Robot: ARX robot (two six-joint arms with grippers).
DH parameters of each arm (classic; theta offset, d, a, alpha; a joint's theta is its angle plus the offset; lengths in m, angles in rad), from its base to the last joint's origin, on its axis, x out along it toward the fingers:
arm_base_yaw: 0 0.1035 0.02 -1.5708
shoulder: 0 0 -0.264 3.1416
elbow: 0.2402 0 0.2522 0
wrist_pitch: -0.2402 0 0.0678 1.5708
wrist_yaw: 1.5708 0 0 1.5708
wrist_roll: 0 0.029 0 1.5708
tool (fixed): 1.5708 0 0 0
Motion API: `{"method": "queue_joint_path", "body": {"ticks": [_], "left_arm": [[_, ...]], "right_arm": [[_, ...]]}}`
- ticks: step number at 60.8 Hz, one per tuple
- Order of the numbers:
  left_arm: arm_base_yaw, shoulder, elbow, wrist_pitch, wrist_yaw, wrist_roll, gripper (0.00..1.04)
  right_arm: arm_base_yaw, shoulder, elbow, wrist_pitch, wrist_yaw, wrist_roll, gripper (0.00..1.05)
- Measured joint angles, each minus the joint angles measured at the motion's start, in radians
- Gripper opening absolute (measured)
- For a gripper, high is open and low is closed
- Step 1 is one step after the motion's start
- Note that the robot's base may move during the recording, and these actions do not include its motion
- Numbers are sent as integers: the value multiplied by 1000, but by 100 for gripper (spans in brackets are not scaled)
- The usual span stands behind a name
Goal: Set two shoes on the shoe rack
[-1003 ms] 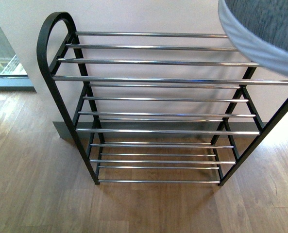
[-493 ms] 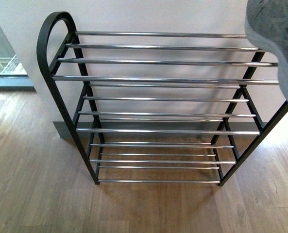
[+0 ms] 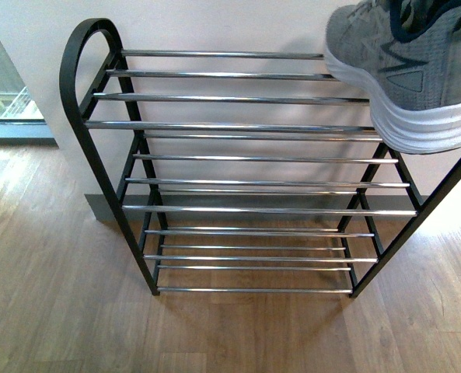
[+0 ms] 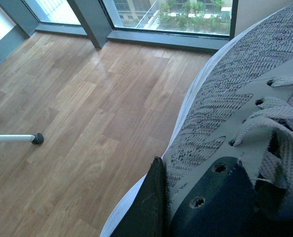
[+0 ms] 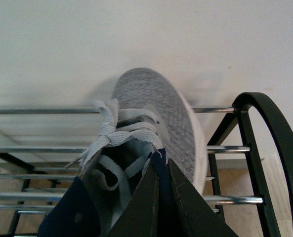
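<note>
Sneaker (image 3: 405, 70) has swung down and left further into view since half a second ago. It now sits over the right end of the rack (image 3: 246, 126) at the top tier, toe pointing left; can't tell if the sole touches the bars. Right gripper (image 5: 162, 165) is clamped on its navy collar. Left gripper (image 4: 158, 192) is pinching the other sneaker (image 4: 225, 98) by its side, up over the wood floor (image 4: 77, 123).

Floor (image 3: 59, 311): light brown wood planks.
Wall (image 3: 238, 23): plain off-white.
Skirting (image 3: 98, 208): grey strip along the foot of the wall.
Window (image 3: 1, 85): far left in the front view, glass down to the floor, dark frame.
Shrubs (image 4: 186, 10): green, outside the glass.
Pole (image 4: 13, 138): white tube, black foot on the floor.
</note>
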Motion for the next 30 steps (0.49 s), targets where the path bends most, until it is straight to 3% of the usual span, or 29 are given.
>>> {"method": "queue_joint_path", "body": {"ticks": [14, 30], "left_arm": [[0, 0, 0, 0, 0, 0, 2], [0, 0, 0, 0, 0, 0, 2]], "right_arm": [[-93, 119, 51, 27, 41, 17, 2], [-140, 120, 66, 23, 48, 4, 2]]}}
